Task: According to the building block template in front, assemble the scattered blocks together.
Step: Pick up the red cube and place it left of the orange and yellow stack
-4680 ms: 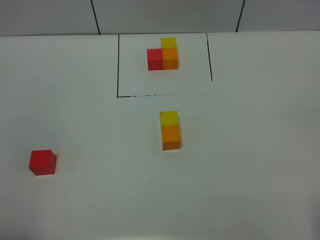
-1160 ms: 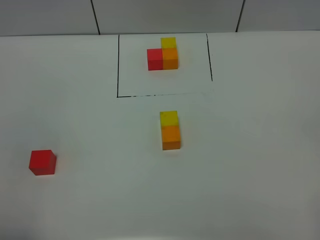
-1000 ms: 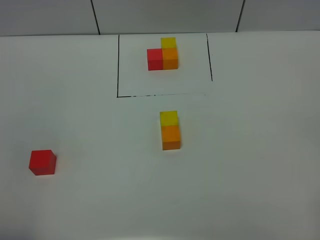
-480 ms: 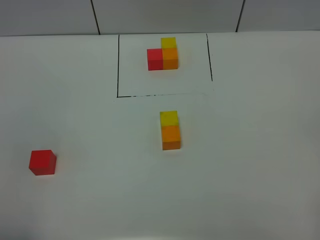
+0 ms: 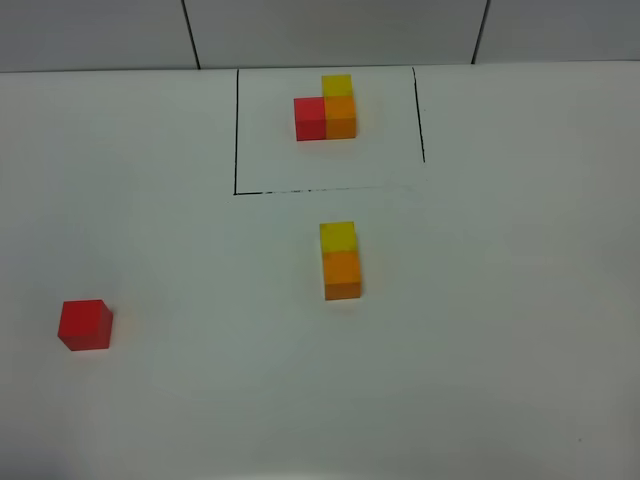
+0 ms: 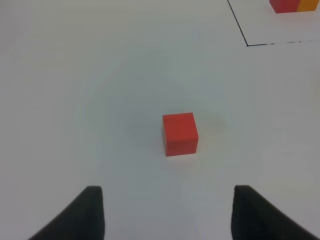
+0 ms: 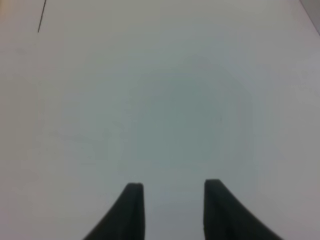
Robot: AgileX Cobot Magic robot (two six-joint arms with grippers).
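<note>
Loose red cube (image 6: 180, 133) sat on the tabletop (image 5: 500, 330) just ahead of the left tool (image 6: 168, 191), lined up with the gap between its wide-spread fingers, not touching them. Right tool (image 7: 173, 185) was pinched in narrow over the tabletop, gripping nothing. Yellow cube (image 5: 338, 236) and orange cube (image 5: 342, 272) touched each other near the template (image 5: 326, 108), well apart from the red one.

Black tapered fingers (image 6: 82, 215) on left end effector (image 6: 167, 215), right end effector (image 7: 170, 210) (latter blurred).
</note>
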